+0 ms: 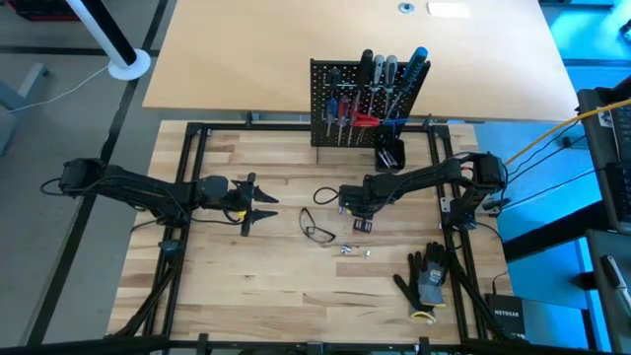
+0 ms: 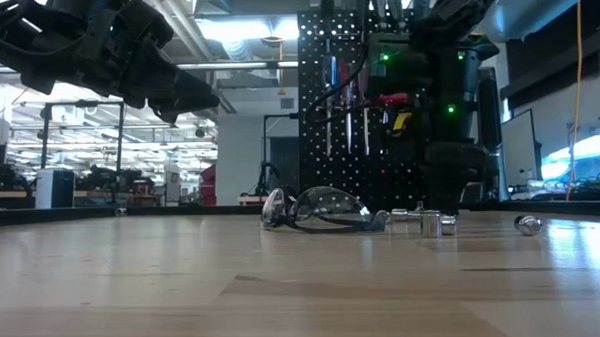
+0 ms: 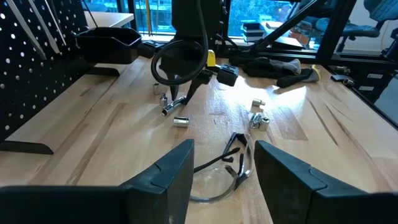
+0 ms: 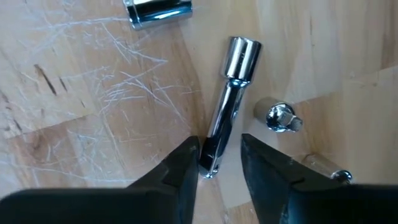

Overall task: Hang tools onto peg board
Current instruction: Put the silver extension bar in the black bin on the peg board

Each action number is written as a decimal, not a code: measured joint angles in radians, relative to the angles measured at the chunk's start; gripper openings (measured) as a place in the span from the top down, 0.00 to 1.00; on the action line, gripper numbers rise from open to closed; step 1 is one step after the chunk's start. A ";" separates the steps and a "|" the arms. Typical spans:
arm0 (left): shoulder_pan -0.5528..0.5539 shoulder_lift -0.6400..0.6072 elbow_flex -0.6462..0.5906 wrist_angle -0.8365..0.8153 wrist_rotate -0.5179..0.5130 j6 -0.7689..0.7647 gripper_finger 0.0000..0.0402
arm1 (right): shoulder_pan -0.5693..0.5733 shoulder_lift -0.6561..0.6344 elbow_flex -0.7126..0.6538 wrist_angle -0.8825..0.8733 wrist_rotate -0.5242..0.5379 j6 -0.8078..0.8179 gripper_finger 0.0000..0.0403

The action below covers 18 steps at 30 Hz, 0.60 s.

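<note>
**Right end effector straddling a socket extension**

You are seeing the counter [image 1: 276, 296] carrying the peg board [image 1: 340, 104] at its back edge, screwdrivers [image 1: 380, 84] hanging there. Your right end effector [image 4: 217, 165] is sitting low, fingers parted around a chrome socket extension [image 4: 229, 99] lying flat. Your left end effector [image 3: 224, 168] is hovering open short of safety glasses [image 3: 230, 168].

Bare wooden worktop [image 1: 256, 286] lies open along the near edge and left half. Middle is cluttered: clear safety glasses [image 1: 316, 228], scattered chrome sockets [image 1: 355, 249]. Black gloves [image 1: 426, 280] block near right. Black perforated peg board [image 1: 335, 89] walls the far side.
</note>
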 joint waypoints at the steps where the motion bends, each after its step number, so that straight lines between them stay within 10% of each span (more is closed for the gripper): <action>1: 0.000 0.000 0.000 0.000 0.000 0.000 0.60 | 0.000 0.000 0.000 0.000 -0.002 0.000 0.73; 18: 0.000 0.000 0.000 0.000 0.000 0.000 0.60 | 0.001 -0.012 0.001 0.008 -0.013 -0.012 0.94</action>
